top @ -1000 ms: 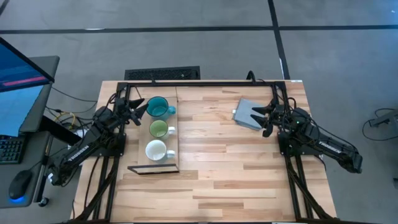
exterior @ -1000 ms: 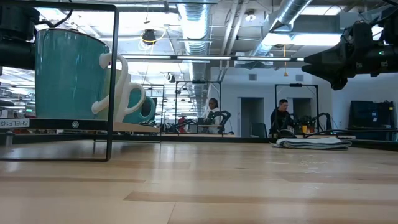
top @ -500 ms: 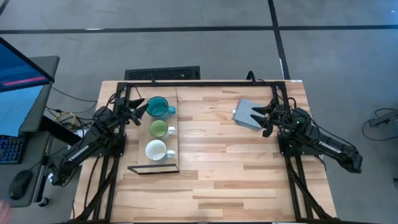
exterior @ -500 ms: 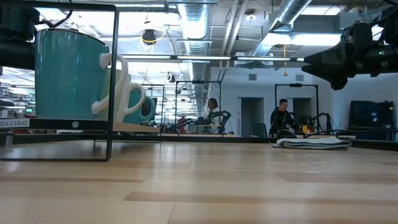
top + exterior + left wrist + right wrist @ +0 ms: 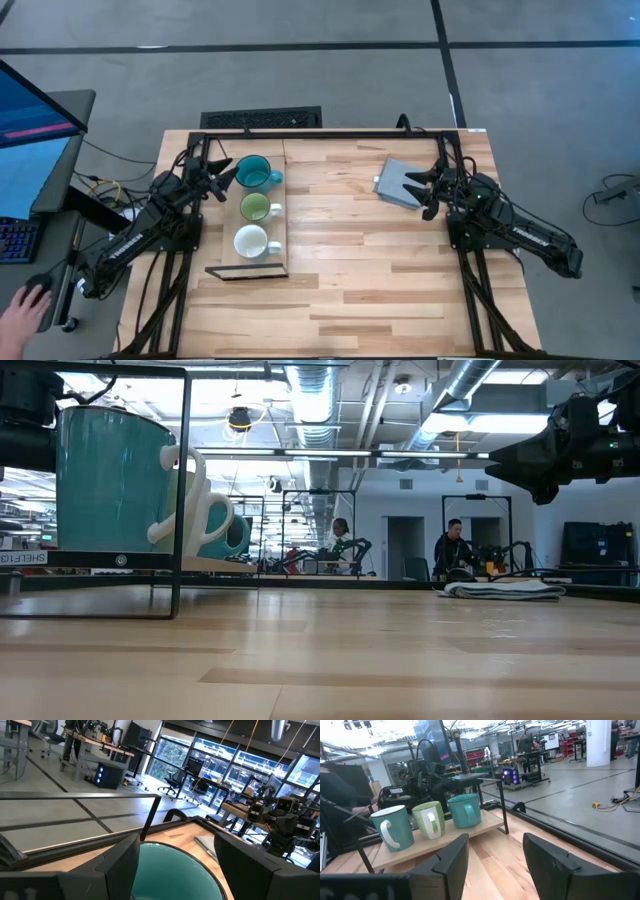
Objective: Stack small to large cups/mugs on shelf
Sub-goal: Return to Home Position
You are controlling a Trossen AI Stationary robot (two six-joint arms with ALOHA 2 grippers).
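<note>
Three mugs stand on their bases in a row on the shelf (image 5: 272, 262), a long light-wood board with a black frame on the table's left part. The teal mug (image 5: 253, 172) is farthest, the light green mug (image 5: 255, 207) is in the middle, and the white-handled mug (image 5: 250, 242) is nearest. My left gripper (image 5: 224, 176) hangs open and level just left of the teal mug (image 5: 175, 872), apart from it. My right gripper (image 5: 421, 192) is open at the table's far right, facing the mugs (image 5: 430, 819) across the table.
A flat grey pad (image 5: 396, 181) lies under my right gripper. Bare slatted tabletop (image 5: 360, 260) stretches between shelf and right arm. A person's hand (image 5: 18, 308) rests on a mouse at the desk left of the table. People stand far off in the room (image 5: 452, 545).
Both arms and all three mugs have kept still. A person's hand has come into view onto the mouse at the desk left of the table.
</note>
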